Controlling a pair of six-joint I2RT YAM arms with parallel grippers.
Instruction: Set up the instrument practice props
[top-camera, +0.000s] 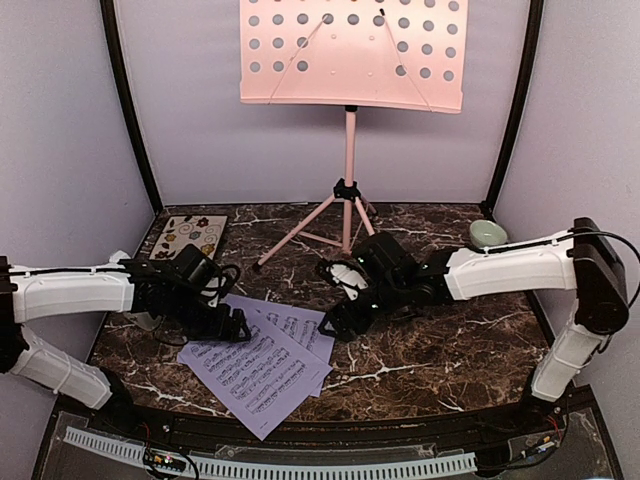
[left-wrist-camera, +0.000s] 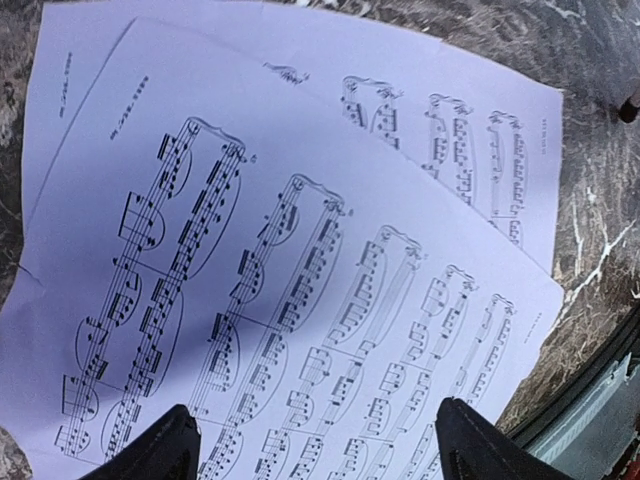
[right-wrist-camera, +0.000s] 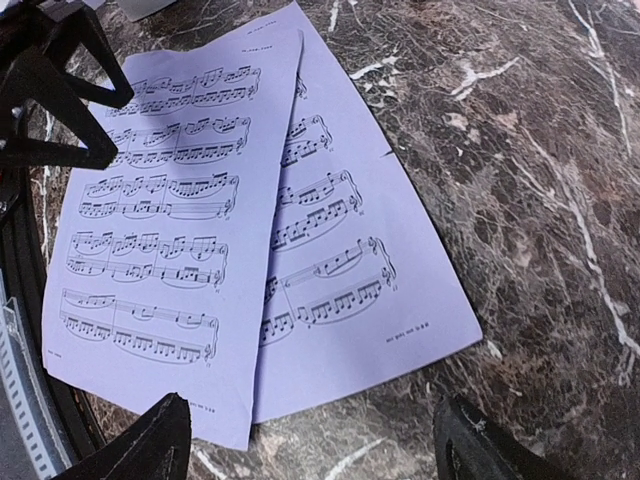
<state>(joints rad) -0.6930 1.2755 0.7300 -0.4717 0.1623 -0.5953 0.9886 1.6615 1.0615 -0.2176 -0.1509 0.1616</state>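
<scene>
The two lavender sheet-music pages (left-wrist-camera: 300, 250) carry rows of black music notes and curvy signs. In the left wrist view, a tiny line of print sits at each page's 3 o'clock edge. It is too small to read.

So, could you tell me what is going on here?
Both arms reach over the lavender sheet-music pages, which lie overlapped on the marble table. The left gripper is above their left side, the right gripper at their right edge; both are open and hold nothing. The pink music stand stands at the back, its plate bare.
</scene>
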